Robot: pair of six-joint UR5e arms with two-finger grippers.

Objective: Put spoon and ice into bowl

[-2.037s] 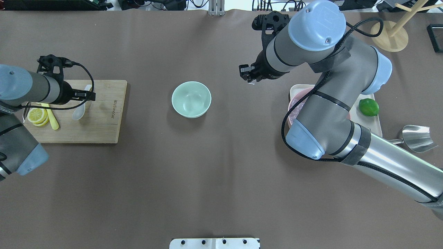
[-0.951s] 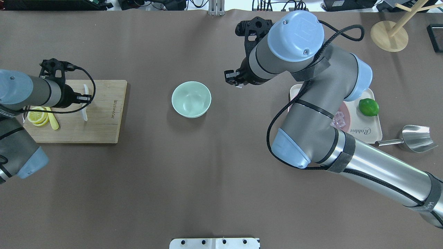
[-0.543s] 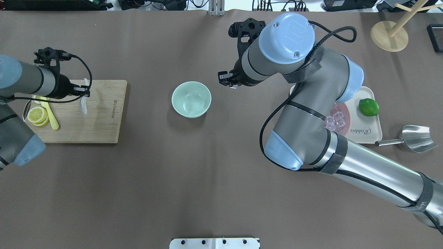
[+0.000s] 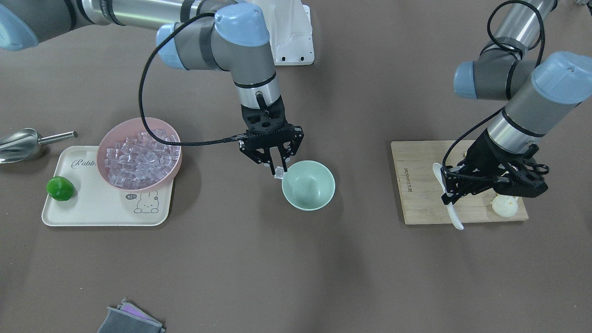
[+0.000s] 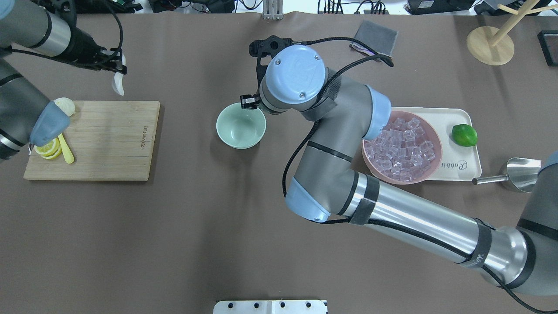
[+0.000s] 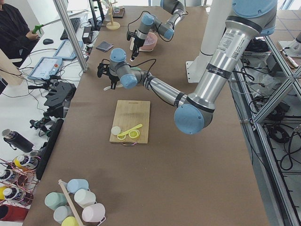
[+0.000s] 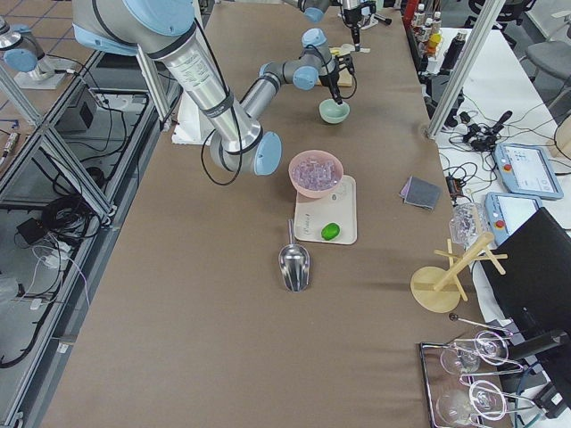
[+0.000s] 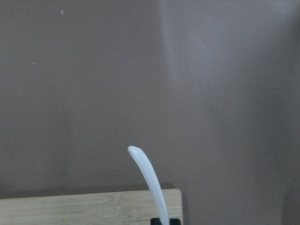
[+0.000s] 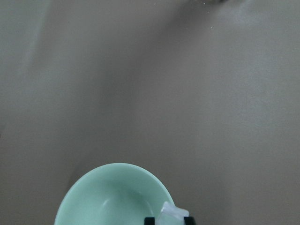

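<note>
**A:** Status?

**B:** R gripper (image 4: 277, 172) jaws are pinching one ice cube (image 4: 279, 174), right at the tray-side edge of the bowl (image 4: 319, 196). Wrist cam puts the cube above the rim, not the centre. Bowl looks empty afaict.

**A:** L side?

**B:** L gripper (image 4: 449, 186) is clamped on the spoon (image 4: 455, 217), held up in the air by the cutting board (image 4: 418, 194), well apart from the bowl. Rest of the ice (image 4: 138, 159) sits in the pink bowl (image 4: 111, 134) on the tray (image 4: 92, 208).

**A:** Risks?

**B:** Three, imo.
1. If it lets go here, the cube probably clips the rim and bounces onto the table. Needs to go further in over the bowl first.
2. The spoon is gripped thin-side with a long overhang and glossy glaze, so it could swivel or slip in transit. If it then lands on the rim, the small bowl may tip.
3. Both arms are heading for the same bowl. If L comes in before R backs out, the wrists could clash.

**A:** Anything else?

**B:** The cube is clear, so it's hard to confirm the drop from overhead. Use the wrist cam.
</note>
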